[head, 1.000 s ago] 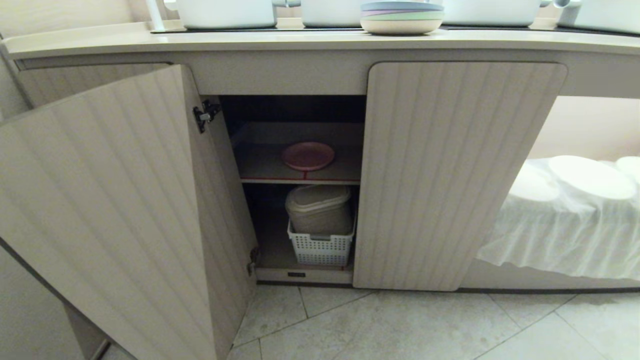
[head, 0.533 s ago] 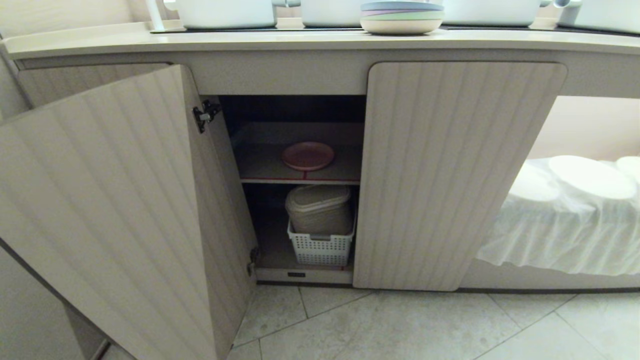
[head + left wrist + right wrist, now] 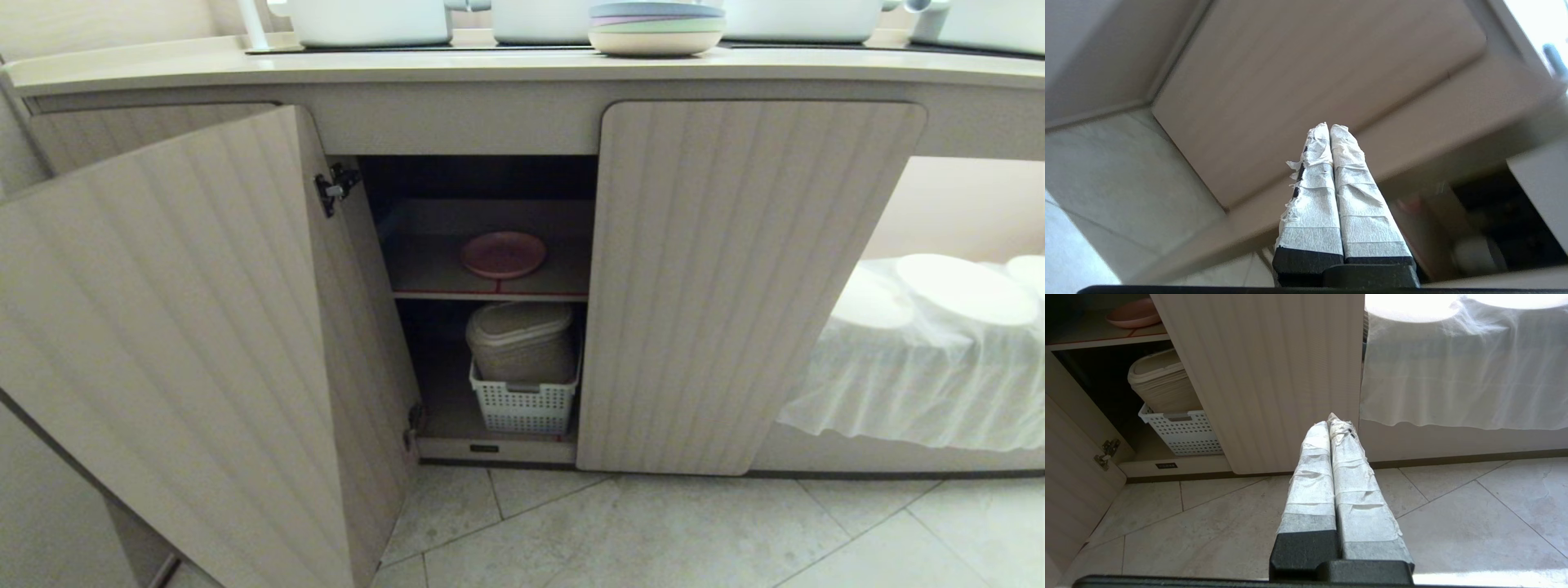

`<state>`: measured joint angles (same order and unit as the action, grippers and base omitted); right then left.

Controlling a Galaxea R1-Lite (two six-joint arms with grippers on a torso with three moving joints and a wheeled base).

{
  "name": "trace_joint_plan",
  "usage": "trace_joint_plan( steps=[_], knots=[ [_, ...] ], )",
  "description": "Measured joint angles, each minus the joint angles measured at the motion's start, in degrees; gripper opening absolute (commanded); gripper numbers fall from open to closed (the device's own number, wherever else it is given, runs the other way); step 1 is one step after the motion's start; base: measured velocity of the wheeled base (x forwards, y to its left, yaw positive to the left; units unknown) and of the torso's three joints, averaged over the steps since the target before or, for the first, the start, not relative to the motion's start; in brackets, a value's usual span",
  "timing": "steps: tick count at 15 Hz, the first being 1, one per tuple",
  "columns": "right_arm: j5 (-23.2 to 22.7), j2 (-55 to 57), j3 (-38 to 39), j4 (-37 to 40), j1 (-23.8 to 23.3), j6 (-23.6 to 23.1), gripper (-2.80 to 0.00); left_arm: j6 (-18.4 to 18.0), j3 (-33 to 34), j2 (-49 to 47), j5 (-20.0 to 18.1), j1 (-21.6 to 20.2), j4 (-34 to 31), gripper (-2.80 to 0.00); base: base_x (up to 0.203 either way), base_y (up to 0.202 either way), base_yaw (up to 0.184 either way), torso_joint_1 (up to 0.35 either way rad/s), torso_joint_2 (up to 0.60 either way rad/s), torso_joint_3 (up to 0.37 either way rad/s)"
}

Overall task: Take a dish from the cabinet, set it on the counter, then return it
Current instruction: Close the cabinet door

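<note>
While the dish (image 3: 503, 254) sits flat on the red-edged upper shelf (image 3: 490, 292) at centre frame, inside the cabinet (image 3: 482, 175), you are at the first step: reaching in to fetch it. Neither arm shows in the head view. Your left gripper (image 3: 1329, 127) is clenched on nothing, its taped tips pointing at the open left door (image 3: 1306, 81); your right gripper (image 3: 1333, 420) is likewise pressed closed and empty, low over the floor tiles (image 3: 1453, 498) facing the closed right door (image 3: 1274, 375). Next, you would likely need to part the left fingers, clear the door edge and come at the rim level with the shelf. Count one pink dish, three doors, one white basket (image 3: 524, 404) holding one beige container (image 3: 521, 339), and one plate stack (image 3: 655, 27) on the counter (image 3: 326, 69) at upper centre.
</note>
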<state>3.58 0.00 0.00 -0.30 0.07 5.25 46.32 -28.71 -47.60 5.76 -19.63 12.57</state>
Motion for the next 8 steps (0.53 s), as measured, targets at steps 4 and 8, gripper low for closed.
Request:
trace_joint_plan(
  steps=[4, 8],
  knots=[
    [0.0, 0.0, 0.0, 0.0, 0.0, 0.0, -2.8, 0.0, 3.1, 0.7, -4.1, -0.1, 3.1, -2.8, 0.0, 0.0, 0.0, 0.0, 0.0, 0.0],
    [0.0, 0.0, 0.0, 0.0, 0.0, 0.0, -2.8, -0.2, 6.3, -2.4, -4.4, -0.1, 11.7, -2.8, 0.0, 0.0, 0.0, 0.0, 0.0, 0.0]
  ],
)
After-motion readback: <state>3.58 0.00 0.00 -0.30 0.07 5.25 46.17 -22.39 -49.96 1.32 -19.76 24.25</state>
